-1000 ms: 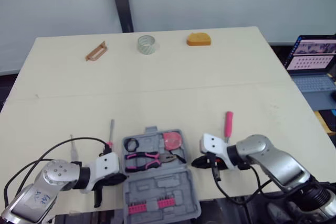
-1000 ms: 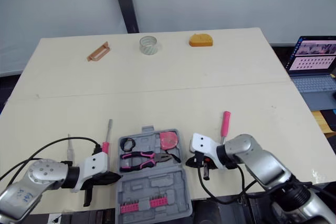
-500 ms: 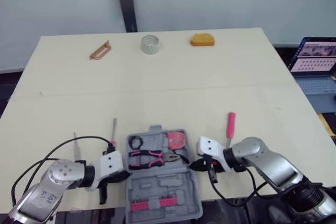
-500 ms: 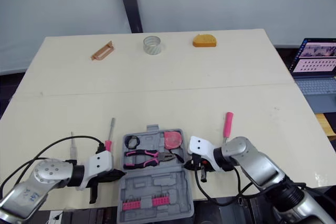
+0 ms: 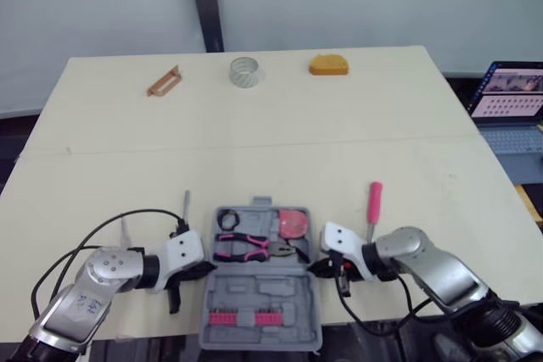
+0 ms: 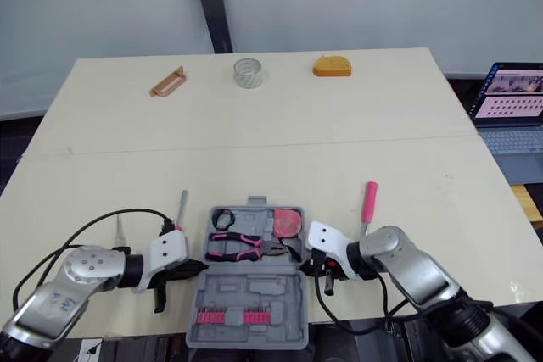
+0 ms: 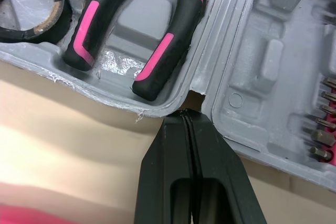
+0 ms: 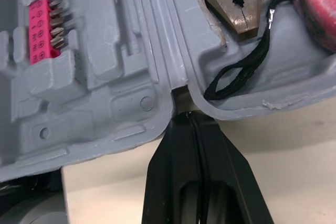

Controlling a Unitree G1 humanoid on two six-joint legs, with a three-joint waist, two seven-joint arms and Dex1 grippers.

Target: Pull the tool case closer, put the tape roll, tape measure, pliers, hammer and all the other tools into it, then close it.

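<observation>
The grey tool case [image 5: 259,290] lies open at the table's front edge. Its far half holds a black tape roll [image 5: 227,219], pink-handled pliers [image 5: 254,247] and a pink tape measure [image 5: 293,223]; its near half holds pink bit strips [image 5: 242,318]. My left gripper [image 5: 206,267] is shut, its tips at the hinge notch on the case's left side [image 7: 187,113]. My right gripper [image 5: 314,267] is shut too, tips at the right hinge notch [image 8: 187,115]. A pink-handled hammer [image 5: 374,201] lies right of the case, and a screwdriver [image 5: 186,205] lies to its left.
At the far side of the table [image 5: 297,150] sit a brown handle-shaped piece [image 5: 164,81], a clear tape roll [image 5: 243,71] and an orange object [image 5: 327,64]. A thin metal tool [image 5: 123,231] lies near my left arm. A laptop [image 5: 509,95] stands off the table's right.
The case has turned a little and now sits squarer to the table edge. My left gripper has moved in to its hinge; the right stays at the other side.
</observation>
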